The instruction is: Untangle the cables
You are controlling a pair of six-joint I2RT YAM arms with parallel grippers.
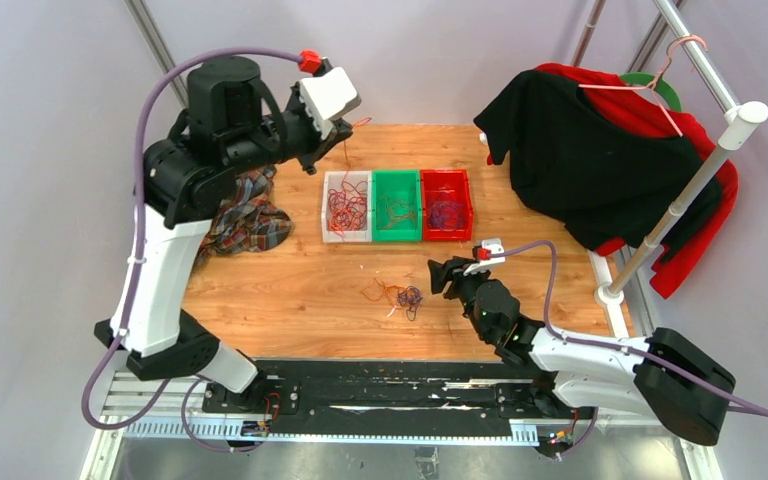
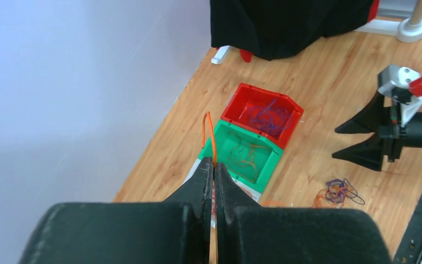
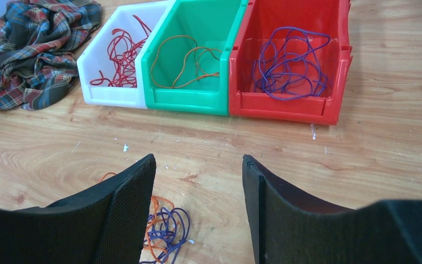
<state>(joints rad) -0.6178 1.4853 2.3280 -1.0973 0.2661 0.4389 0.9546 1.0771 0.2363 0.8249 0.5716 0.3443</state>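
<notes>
Wooden table (image 1: 290, 305) carrying three bins in a row; the green bin (image 3: 184, 100) stands in the middle and holds loose orange cables (image 3: 196, 80); touching its left side, a white bin (image 3: 110, 94) holds dark red cables (image 3: 122, 58); touching its right side, a red bin (image 3: 283, 104) holds purple cables (image 3: 286, 71). Left gripper (image 2: 214, 168) is raised above and left of the green bin, fingers pinched tight on a thin orange cable (image 2: 211, 135). Right gripper (image 3: 198, 159) hovers in front of the red bin, jaws partly open, gripping nothing; a tangle of orange and purple cables (image 1: 403, 296) lies on the wood in front of the green bin, just left of that gripper. Plaid cloth (image 1: 250, 225) lies left of the white bin.
</notes>
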